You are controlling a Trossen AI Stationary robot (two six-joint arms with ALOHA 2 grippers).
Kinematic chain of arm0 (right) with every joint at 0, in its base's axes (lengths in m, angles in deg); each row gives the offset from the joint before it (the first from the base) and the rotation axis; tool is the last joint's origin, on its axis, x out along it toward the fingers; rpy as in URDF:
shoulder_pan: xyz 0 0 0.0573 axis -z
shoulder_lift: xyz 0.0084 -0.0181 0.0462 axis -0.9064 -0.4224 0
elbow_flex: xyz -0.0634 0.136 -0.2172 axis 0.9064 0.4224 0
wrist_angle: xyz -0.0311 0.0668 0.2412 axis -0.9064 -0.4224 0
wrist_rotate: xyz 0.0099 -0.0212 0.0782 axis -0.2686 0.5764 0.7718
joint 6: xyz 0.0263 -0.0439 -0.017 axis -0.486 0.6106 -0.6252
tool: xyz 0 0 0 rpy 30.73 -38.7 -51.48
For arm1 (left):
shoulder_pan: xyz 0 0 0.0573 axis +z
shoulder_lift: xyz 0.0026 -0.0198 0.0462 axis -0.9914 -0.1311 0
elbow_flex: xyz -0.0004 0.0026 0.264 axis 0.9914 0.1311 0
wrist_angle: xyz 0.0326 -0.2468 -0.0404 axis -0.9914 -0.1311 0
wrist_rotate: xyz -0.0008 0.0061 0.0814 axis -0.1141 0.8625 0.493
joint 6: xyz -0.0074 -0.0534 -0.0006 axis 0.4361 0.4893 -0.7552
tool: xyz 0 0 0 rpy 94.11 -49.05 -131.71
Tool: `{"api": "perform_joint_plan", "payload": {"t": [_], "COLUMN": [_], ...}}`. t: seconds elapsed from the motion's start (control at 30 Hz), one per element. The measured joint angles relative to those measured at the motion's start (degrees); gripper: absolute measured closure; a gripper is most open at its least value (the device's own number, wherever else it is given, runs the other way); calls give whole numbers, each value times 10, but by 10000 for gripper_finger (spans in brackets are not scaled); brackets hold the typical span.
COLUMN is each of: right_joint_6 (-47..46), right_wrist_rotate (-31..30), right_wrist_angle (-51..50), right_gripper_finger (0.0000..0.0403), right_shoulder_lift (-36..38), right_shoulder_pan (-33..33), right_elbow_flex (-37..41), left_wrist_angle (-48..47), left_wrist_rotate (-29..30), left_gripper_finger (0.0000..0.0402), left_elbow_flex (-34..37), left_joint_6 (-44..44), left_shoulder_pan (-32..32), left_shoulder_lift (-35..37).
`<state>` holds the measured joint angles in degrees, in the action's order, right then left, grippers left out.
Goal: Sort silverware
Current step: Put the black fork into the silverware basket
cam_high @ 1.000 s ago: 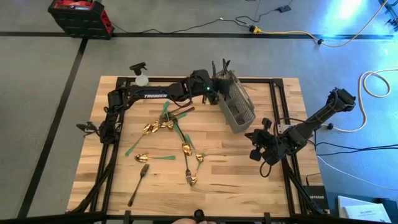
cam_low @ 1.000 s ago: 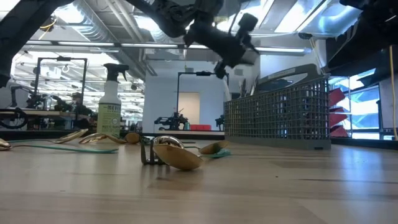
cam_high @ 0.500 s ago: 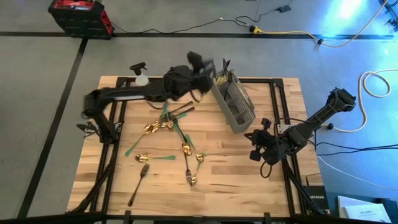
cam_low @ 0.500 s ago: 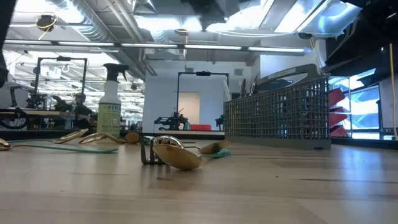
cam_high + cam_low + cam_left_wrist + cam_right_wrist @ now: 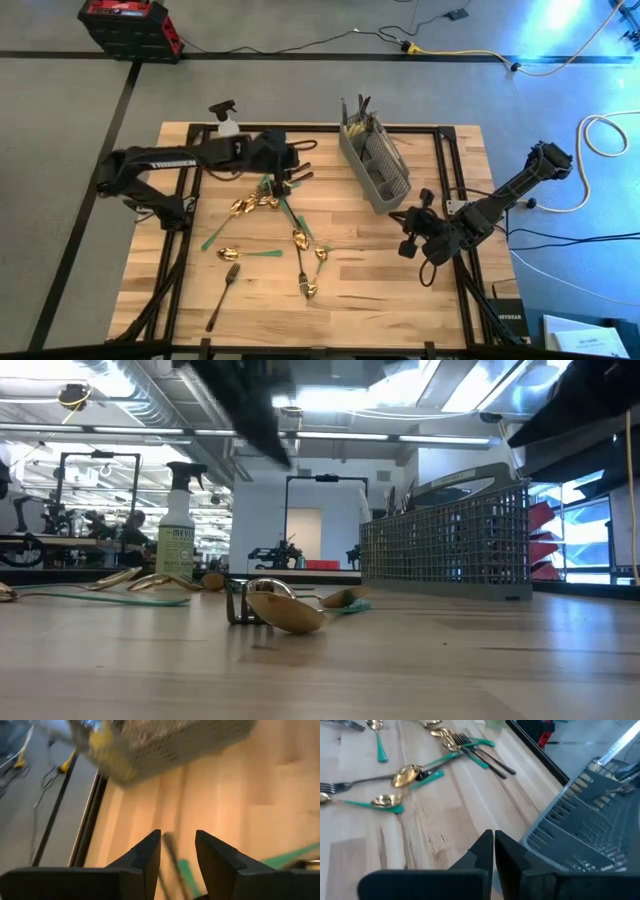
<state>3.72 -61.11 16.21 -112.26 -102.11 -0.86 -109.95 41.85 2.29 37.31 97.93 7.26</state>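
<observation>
Wooden table (image 5: 400,300) filling centre of high view. Grey mesh caddy (image 5: 376,168) upper right of centre, tilted, with a few utensils standing in its far end (image 5: 355,108). Left arm stretched across upper left of table, left gripper (image 5: 291,163) just above the far end of the pile, fingers (image 5: 150,851) parted with a narrow gap, nothing pinched; dark handle and green handle blurred on the table past the gap in left wrist view. Right arm at right edge of table, right gripper (image 5: 408,245) low right of centre, fingers (image 5: 485,845) pressed together, empty, off the wood near the caddy. Silverware (image 5: 270,205) scattered centre-left of table: gold spoons, green-handled pieces, dark fork (image 5: 224,295) lower left lying apart. Spray bottle (image 5: 226,119) at upper left edge of table. Low view: gold spoon (image 5: 285,610) lying centre, bottle (image 5: 177,520) left, caddy (image 5: 448,550) right.
</observation>
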Motion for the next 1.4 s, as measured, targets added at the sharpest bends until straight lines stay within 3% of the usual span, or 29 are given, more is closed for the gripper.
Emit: {"api": "perform_joint_plan", "payload": {"t": [0.1, 0.2, 0.43, 0.6, 1.4], "right_joint_6": [16, 16, 16, 15, 14], "right_wrist_rotate": [0, 0, 0, 9, 17], "right_wrist_angle": [10, 9, 11, 15, 15], "right_gripper_finger": [402, 402, 402, 402, 402], "right_shoulder_lift": [0, 0, 0, 0, 0], "right_shoulder_pan": [0, 0, 0, 0, 0], "right_elbow_flex": [0, 0, 0, 0, 0], "left_wrist_angle": [83, 134, 126, 120, 56], "left_wrist_rotate": [19, -9, -74, -79, -44], "left_gripper_finger": [294, 294, 294, 290, 286], "left_elbow_flex": [68, 97, 101, 102, 101], "left_joint_6": [0, 6, 45, 67, 90], "left_shoulder_pan": [25, 62, 108, 103, 113], "left_shoulder_lift": [-20, -36, -112, -156, -194]}}
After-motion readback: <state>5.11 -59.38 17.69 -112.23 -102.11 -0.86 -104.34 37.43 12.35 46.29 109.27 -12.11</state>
